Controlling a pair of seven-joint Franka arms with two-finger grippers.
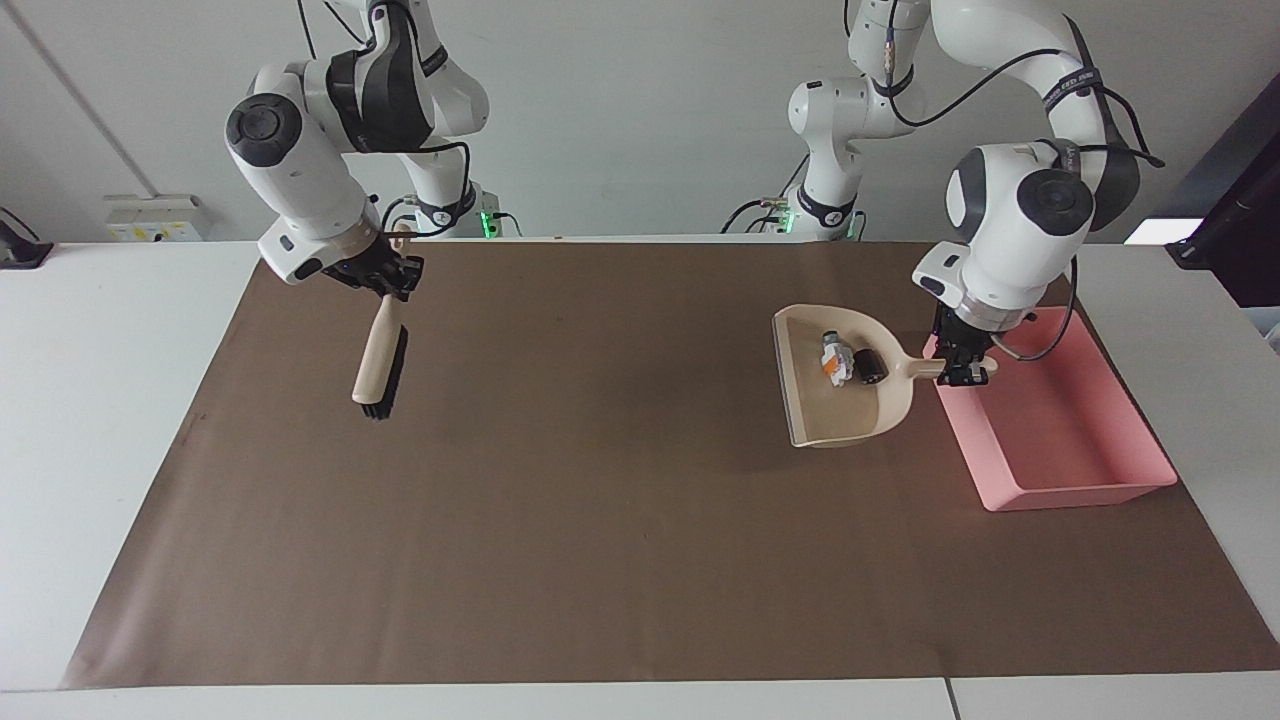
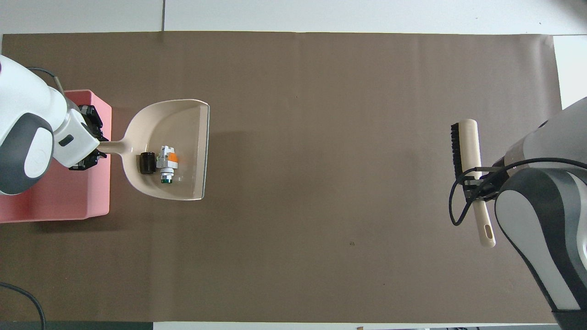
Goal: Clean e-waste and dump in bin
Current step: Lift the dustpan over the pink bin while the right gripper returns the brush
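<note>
The dustpan [image 1: 845, 385], carrying the e-waste [image 1: 850, 361], is held raised at centre right by the left gripper [image 1: 962, 372] over the bin [image 1: 1060, 490] rim, tipping judged next, while the brush [image 1: 380, 360] is clasped by the right gripper [image 1: 390, 280] at upper left.

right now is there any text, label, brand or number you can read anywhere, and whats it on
Grey band on the left arm: lettering is there, too small to read.
Plate on the wall at the right arm's end: markings, unreadable.
White-grey bit in the dustpan: green and orange marks only, no words.
Black bit, pink bin, brush: no text.
</note>
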